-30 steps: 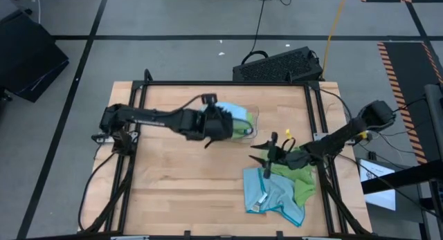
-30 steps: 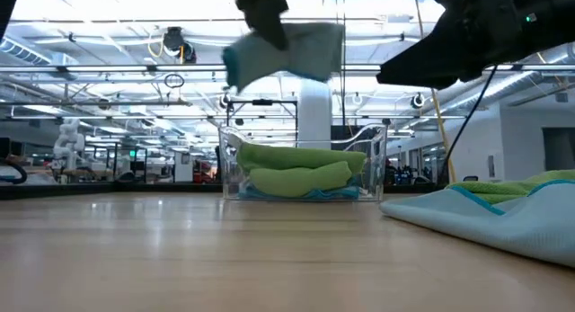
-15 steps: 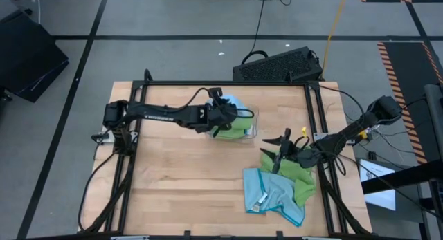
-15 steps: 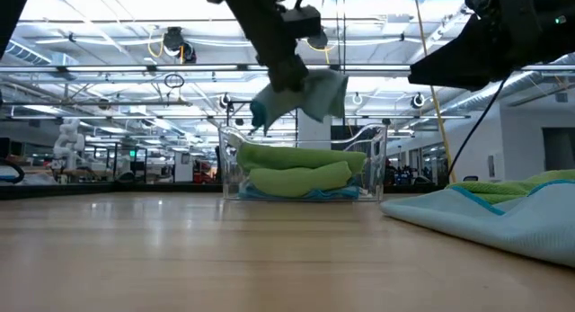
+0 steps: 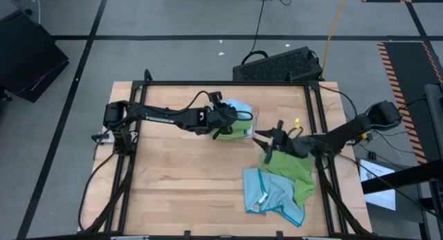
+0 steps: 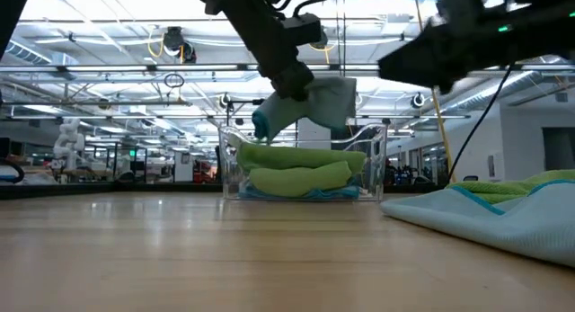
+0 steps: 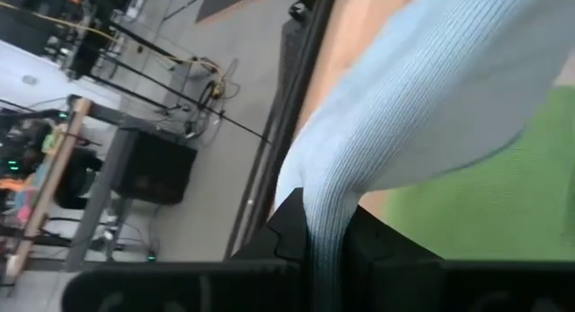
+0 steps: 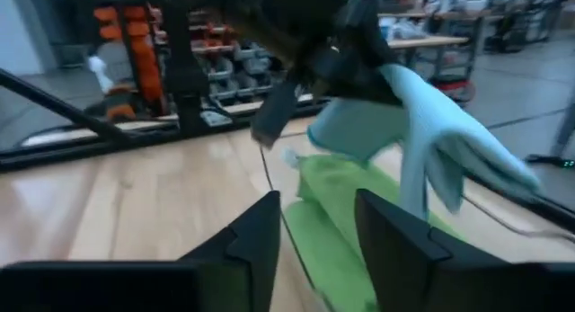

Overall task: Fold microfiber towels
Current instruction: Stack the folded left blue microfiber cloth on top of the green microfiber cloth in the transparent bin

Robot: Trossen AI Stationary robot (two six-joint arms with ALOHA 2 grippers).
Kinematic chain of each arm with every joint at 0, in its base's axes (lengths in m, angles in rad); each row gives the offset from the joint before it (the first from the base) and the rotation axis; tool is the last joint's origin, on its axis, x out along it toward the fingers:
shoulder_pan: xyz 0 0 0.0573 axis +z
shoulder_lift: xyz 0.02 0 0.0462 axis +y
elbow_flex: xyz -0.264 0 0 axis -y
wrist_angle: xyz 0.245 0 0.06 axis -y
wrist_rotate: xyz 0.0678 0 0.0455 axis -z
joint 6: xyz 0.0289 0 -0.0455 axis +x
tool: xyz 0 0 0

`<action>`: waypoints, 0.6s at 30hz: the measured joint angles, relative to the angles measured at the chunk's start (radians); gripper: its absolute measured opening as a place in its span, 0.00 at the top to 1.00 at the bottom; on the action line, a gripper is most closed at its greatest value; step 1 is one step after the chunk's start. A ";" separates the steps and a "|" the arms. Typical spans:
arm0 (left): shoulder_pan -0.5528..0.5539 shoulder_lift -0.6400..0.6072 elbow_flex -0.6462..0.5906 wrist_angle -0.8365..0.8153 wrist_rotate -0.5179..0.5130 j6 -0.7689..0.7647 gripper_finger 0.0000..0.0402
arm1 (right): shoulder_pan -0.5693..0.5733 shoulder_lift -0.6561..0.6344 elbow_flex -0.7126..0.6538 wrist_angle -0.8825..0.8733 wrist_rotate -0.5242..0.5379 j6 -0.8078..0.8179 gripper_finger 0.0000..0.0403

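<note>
My left gripper is shut on a folded light blue towel and holds it over the clear tray. The tray holds folded lime green towels on a blue one. My right gripper is open and empty, above the table just right of the tray, its fingers pointing at it. A light blue towel with a white tag lies rumpled beside a lime green towel near the table's right front. My left gripper pinches the folded light blue towel by a bunched edge between its two fingers, several layers together. The fingers come slanting down from the table's left. The towel hangs off the fingertips, clear of the green towels in the tray.
A black keyboard-like case lies on the floor beyond the far edge. Black frame rails run along the table's left and right sides. Bare wood fills the table's middle and left front.
My left gripper has carried the light blue towel toward the table's right and down, from high over the table to just above the tray. My right gripper has drifted toward the far edge, closer to the tray, staying open.
</note>
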 joint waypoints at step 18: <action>-0.008 0.000 0.000 -0.060 0.050 -0.024 0.93 | -0.301 0.317 0.278 -0.170 -0.111 0.020 1.00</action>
